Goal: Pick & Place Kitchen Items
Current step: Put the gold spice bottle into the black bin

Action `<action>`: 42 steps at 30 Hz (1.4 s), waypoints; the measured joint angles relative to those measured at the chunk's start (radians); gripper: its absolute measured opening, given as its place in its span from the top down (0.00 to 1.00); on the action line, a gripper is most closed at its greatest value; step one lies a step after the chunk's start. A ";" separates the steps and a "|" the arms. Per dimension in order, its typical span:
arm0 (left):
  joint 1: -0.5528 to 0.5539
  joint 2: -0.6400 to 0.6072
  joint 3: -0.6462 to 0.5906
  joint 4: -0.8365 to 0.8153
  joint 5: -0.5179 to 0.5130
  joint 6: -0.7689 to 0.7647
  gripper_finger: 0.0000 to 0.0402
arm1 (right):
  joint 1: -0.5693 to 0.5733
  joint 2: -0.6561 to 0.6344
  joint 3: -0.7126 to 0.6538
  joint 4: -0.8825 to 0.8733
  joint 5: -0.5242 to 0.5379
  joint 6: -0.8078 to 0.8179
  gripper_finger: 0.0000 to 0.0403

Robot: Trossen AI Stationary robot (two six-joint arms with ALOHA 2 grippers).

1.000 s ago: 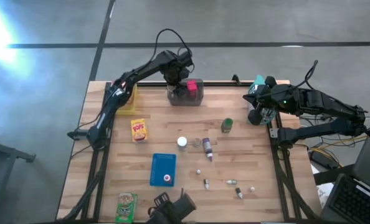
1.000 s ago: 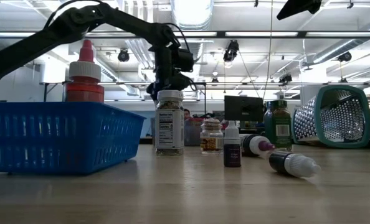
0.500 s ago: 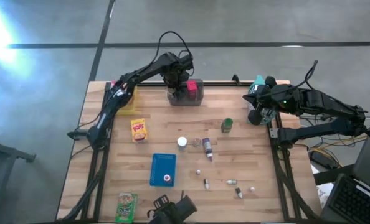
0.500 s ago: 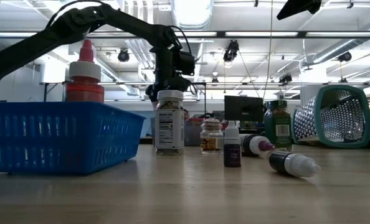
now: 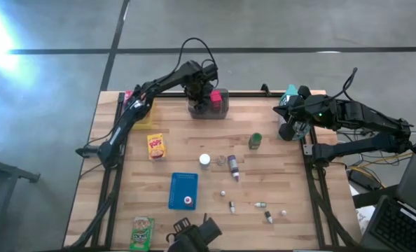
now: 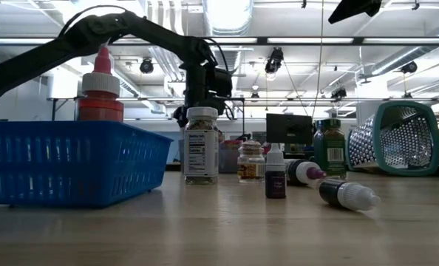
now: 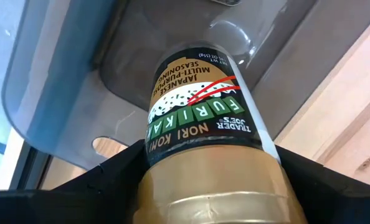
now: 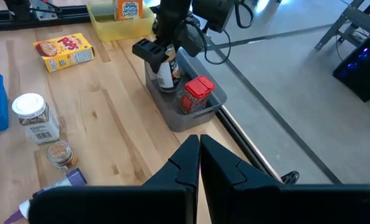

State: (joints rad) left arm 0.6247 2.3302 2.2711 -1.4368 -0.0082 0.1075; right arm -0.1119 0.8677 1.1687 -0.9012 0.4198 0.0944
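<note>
The furikake jar (image 7: 203,118) hangs upright in the grey bin (image 8: 191,115) at the table's (image 5: 278,175) far edge, beside a red can (image 8: 197,93), so it can be set down; the left gripper (image 8: 157,55) has its jaws pinching the jar's lid end; the right gripper (image 8: 197,163) waits near the right edge, jaws pressed together.
</note>
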 joint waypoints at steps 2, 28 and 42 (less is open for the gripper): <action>0.001 0.007 0.000 0.000 0.000 0.004 0.27 | 0.000 0.000 0.000 0.000 0.000 0.002 0.98; 0.002 0.015 0.000 -0.072 -0.027 0.047 0.24 | 0.000 0.000 0.000 0.000 0.000 0.002 0.98; -0.003 0.015 0.000 -0.051 -0.041 0.056 0.24 | 0.000 0.000 0.000 0.000 0.000 0.001 0.98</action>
State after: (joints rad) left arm 0.6218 2.3455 2.2715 -1.4876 -0.0490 0.1635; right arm -0.1119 0.8677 1.1687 -0.9009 0.4198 0.0957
